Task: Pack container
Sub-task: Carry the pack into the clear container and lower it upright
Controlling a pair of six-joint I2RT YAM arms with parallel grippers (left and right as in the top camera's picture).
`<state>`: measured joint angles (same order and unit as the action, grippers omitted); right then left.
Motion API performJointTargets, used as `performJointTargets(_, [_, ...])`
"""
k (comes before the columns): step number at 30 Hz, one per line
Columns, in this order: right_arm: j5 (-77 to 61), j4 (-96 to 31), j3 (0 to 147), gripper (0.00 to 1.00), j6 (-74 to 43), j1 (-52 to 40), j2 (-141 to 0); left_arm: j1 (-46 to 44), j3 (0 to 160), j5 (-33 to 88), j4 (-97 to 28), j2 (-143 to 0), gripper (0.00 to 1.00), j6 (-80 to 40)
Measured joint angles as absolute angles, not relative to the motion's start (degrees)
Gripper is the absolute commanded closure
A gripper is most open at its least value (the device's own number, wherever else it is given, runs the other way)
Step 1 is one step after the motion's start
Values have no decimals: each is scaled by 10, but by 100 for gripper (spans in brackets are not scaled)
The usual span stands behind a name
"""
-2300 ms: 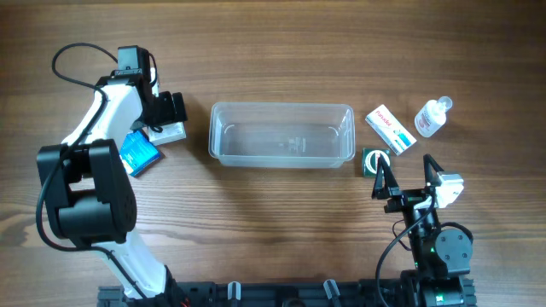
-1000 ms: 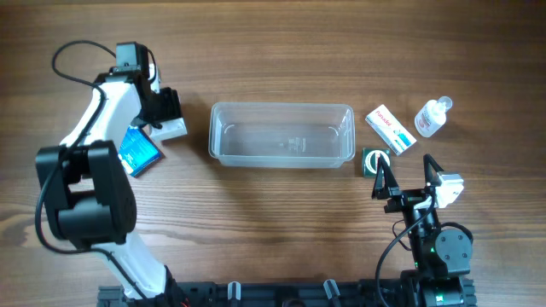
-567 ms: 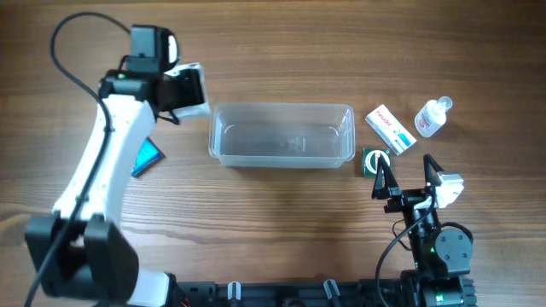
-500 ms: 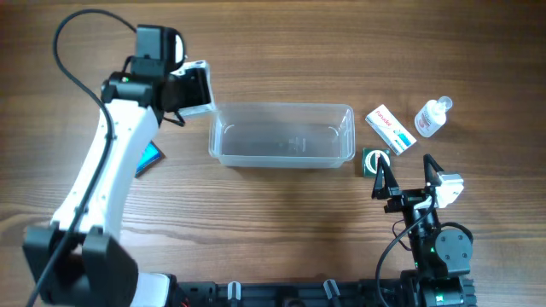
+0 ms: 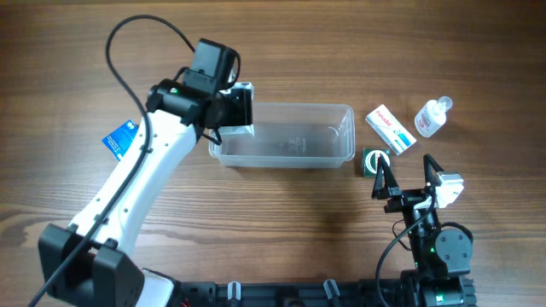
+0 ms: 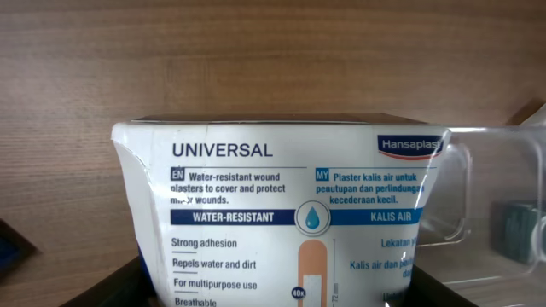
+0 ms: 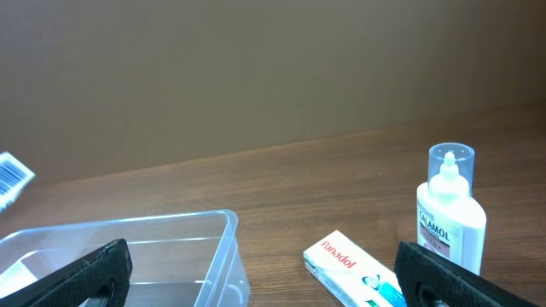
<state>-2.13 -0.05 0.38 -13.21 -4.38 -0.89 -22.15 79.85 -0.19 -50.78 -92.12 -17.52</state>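
Note:
The container (image 5: 345, 136) is a clear rectangular tub at the table's middle; nothing shows inside it. My left gripper (image 5: 237, 109) is shut on a white Hansaplast plaster box (image 5: 244, 95) and holds it over the tub's left end. In the left wrist view the box (image 6: 281, 196) fills the frame between the jaws (image 6: 273, 294), with the tub (image 6: 490, 196) behind at right. My right gripper (image 5: 405, 181) is open and empty, near the front right. In the right wrist view the tub's right end (image 7: 128, 247) shows at lower left.
A white Panadol box (image 5: 391, 128) (image 7: 350, 264) and a small white bottle (image 5: 432, 117) (image 7: 450, 213) lie right of the tub. A small dark green box (image 5: 374, 160) sits by its right front corner. A blue box (image 5: 121, 139) lies at left, partly under my left arm.
My left arm lifted the white plaster box off the table at the left and carried it right, to above the tub's left end. The right arm has not moved.

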Motion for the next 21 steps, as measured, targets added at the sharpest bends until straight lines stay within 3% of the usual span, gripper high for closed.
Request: performJointTargets(21, [-21, -1, 4, 0, -132, -44, -9, -233, 790, -23, -506, -1013, 28, -175])
